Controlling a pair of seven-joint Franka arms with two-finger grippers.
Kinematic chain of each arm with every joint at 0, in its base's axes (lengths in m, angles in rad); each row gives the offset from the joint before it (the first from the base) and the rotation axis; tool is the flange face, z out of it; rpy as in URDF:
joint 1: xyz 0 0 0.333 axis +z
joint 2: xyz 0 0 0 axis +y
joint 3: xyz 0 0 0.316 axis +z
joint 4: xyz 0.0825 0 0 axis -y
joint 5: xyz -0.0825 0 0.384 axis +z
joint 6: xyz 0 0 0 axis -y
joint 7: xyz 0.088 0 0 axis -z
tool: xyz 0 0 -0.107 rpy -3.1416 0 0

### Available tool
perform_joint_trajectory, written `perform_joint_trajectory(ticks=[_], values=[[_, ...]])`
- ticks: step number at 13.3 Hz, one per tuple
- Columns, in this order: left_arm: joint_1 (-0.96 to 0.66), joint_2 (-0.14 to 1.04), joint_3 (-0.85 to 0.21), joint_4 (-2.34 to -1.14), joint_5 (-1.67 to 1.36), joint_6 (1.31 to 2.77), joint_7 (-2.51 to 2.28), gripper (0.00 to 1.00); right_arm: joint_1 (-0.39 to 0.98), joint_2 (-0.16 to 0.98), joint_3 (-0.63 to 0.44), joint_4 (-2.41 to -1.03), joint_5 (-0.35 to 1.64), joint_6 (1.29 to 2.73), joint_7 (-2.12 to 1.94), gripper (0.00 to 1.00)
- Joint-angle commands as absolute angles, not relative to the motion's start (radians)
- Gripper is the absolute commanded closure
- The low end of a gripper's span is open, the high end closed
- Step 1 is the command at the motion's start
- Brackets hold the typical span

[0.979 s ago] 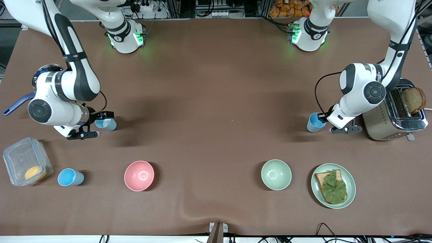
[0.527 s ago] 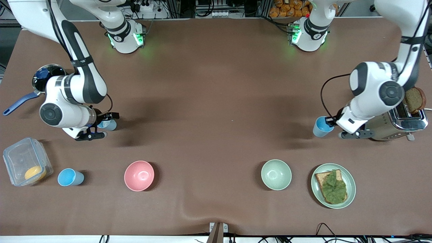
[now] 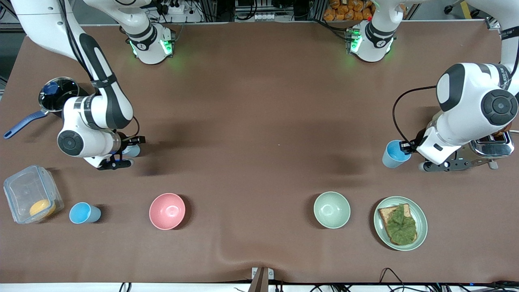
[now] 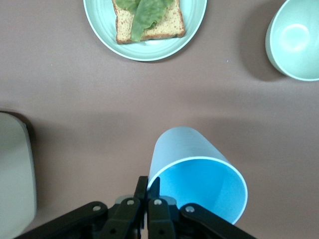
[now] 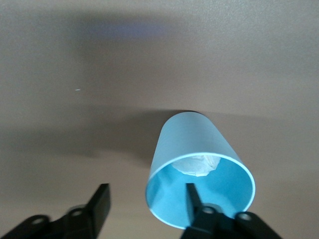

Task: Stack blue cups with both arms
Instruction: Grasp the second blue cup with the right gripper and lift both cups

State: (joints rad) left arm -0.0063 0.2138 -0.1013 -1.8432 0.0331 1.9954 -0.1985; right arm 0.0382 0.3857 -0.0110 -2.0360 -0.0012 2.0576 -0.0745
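Observation:
There are three blue cups. My left gripper (image 3: pixel 406 147) is shut on the rim of one blue cup (image 3: pixel 393 154) and holds it tilted well above the table beside the toaster; in the left wrist view the cup (image 4: pixel 197 167) has its wall pinched by the fingers (image 4: pixel 142 188). My right gripper (image 3: pixel 128 147) is open at a second cup (image 3: pixel 133 151), which the arm mostly hides. In the right wrist view, that gripper (image 5: pixel 147 199) has one finger inside this cup (image 5: pixel 192 144) and one outside. A third cup (image 3: pixel 84 213) stands beside the clear container.
A pink bowl (image 3: pixel 167 211), a pale green bowl (image 3: pixel 331 209) and a plate (image 3: pixel 421 227) with bread and lettuce lie nearest the front camera. A toaster (image 3: pixel 488 148) stands at the left arm's end. A clear container (image 3: pixel 30 196) and a pan (image 3: pixel 56 95) are at the right arm's end.
The left arm has risen and carried its cup toward its own end of the table. The right arm has shifted toward its cup, and its wrist now hides most of it.

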Motion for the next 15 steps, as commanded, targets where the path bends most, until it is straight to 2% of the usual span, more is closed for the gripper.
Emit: perform_joint_trajectory(ticks=[1,5,7,9,11,15], values=[[-0.046,0.232,-0.110,-1.757,0.037,1.904,-0.302,1.00,0.043,0.390,-0.012,-2.022,-0.005,2.049,-0.063,1.00],[-0.119,0.232,-0.117,-1.743,0.031,1.891,-0.450,1.00,0.044,0.420,-0.014,-1.976,-0.014,2.048,-0.074,1.00],[-0.152,0.248,-0.117,-1.692,-0.003,1.850,-0.486,1.00,0.075,0.422,-0.012,-1.957,-0.011,2.046,-0.058,1.00],[-0.152,0.273,-0.117,-1.638,-0.064,1.812,-0.534,1.00,0.113,0.422,-0.011,-1.899,0.008,1.955,-0.022,1.00],[-0.166,0.273,-0.117,-1.638,-0.071,1.812,-0.551,1.00,0.179,0.423,-0.012,-1.839,0.116,1.881,0.066,1.00],[-0.207,0.281,-0.117,-1.634,-0.081,1.812,-0.652,1.00,0.384,0.486,-0.012,-1.717,0.271,1.881,0.393,1.00]])
